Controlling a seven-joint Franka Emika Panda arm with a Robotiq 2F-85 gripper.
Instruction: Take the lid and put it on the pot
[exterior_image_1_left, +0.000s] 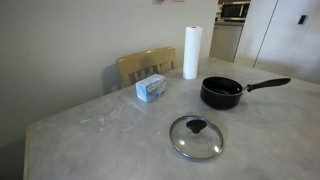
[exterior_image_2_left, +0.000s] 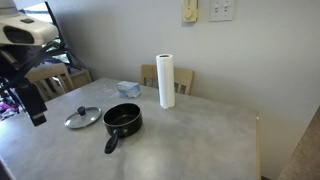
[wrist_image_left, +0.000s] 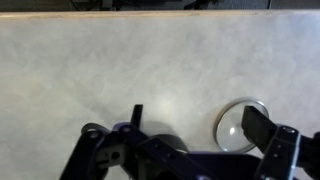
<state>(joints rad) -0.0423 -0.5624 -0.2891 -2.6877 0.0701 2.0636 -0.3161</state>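
Note:
The lid (exterior_image_1_left: 195, 135), clear glass with a metal rim and a black knob, lies flat on the table in front of the pot (exterior_image_1_left: 222, 92). The pot is a black saucepan with its long handle pointing away from the lid. Both also show in an exterior view, the lid (exterior_image_2_left: 83, 117) to the left of the pot (exterior_image_2_left: 122, 120). My gripper (exterior_image_2_left: 36, 108) hangs above the table's left end, apart from the lid. In the wrist view my gripper (wrist_image_left: 198, 122) is open and empty, and the lid (wrist_image_left: 236, 128) lies below, partly behind one finger.
A tall white paper-towel roll (exterior_image_1_left: 191, 52) stands behind the pot. A small blue box (exterior_image_1_left: 151, 88) lies near a wooden chair (exterior_image_1_left: 145, 65) at the table's far edge. The table (exterior_image_1_left: 90, 130) is grey stone-patterned.

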